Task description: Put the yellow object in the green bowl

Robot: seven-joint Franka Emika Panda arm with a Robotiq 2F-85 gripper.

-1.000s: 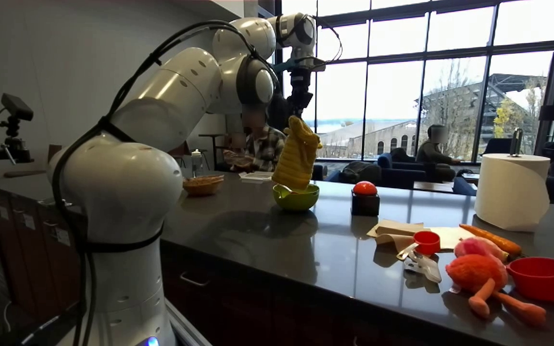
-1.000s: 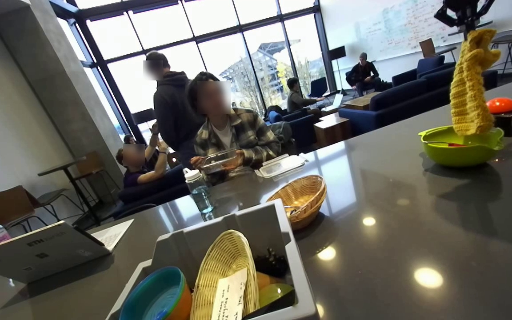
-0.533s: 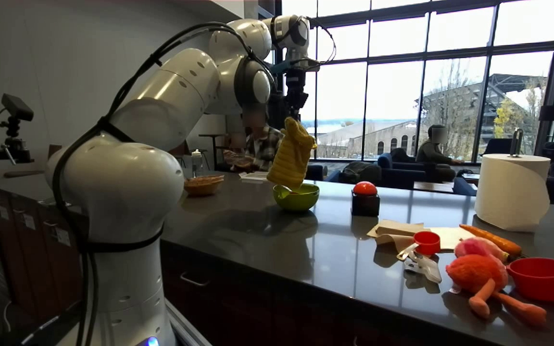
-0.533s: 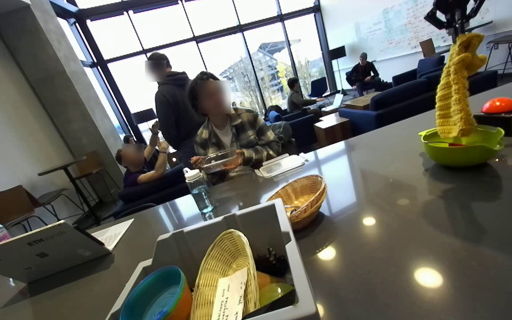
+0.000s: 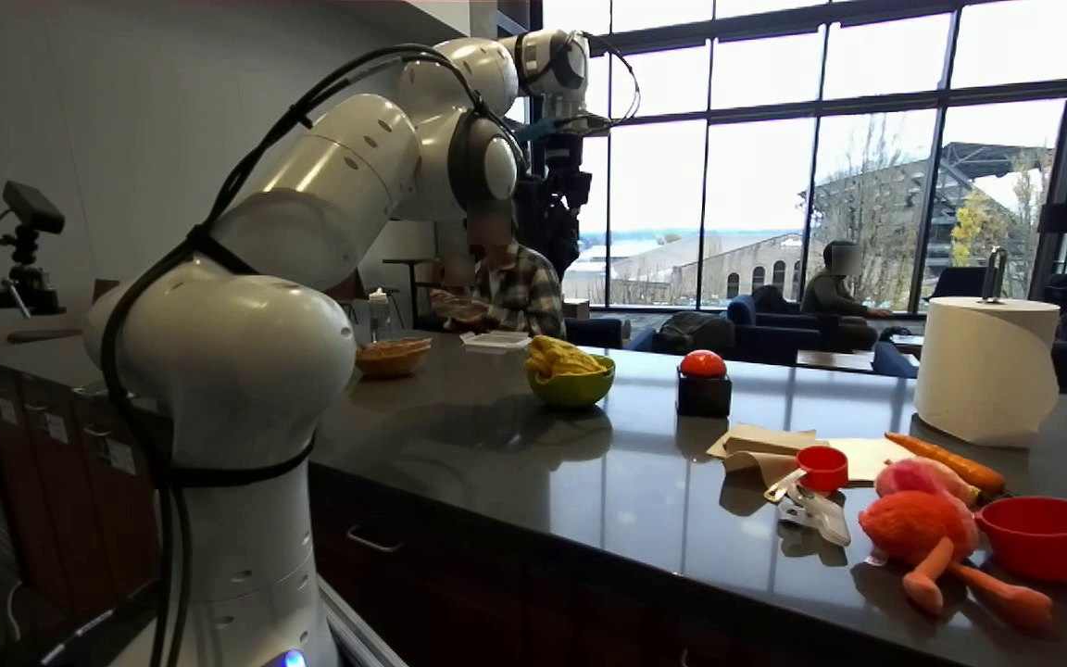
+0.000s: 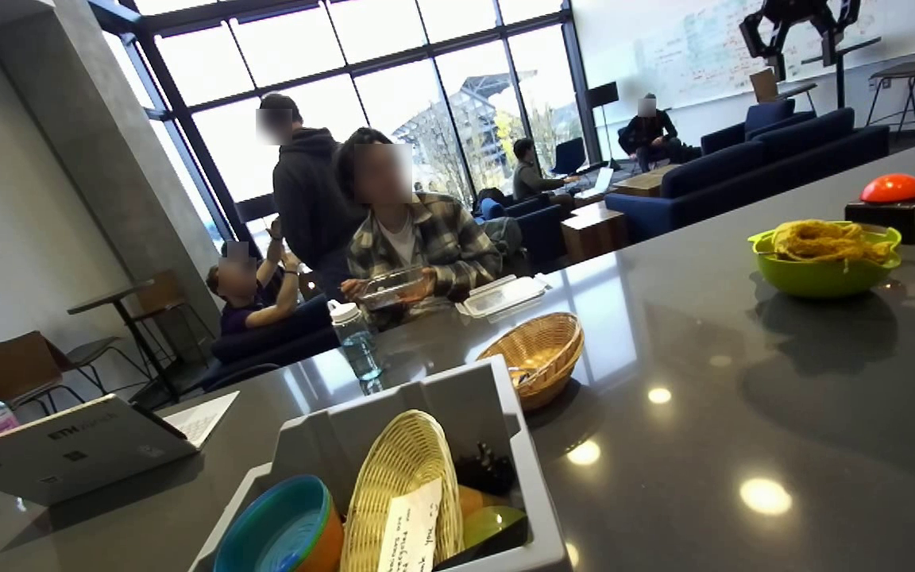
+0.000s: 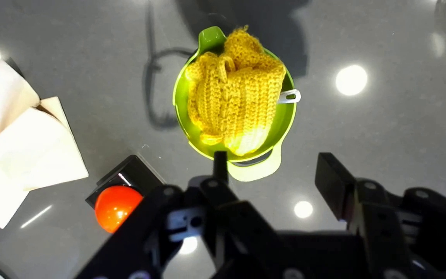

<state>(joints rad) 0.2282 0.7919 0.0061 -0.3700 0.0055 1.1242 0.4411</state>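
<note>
Yellow knitted object (image 7: 242,93), slumped inside green bowl (image 6: 827,280), pale slotted handle (image 7: 282,97) — of what, we cannot tell — at the rim, gripper (image 6: 803,63) well above, fingers (image 7: 333,186) spread wide, holding nothing.

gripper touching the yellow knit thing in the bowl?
Apart. In an exterior view, the open gripper hangs well above the yellow knit thing, background showing between.

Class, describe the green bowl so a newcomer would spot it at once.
Find the grey counter, then the black box with a red dome. Near it stands the green bowl. Its lime colour and the yellow knitted object inside set it apart from that box and the brown wicker basket.
</note>
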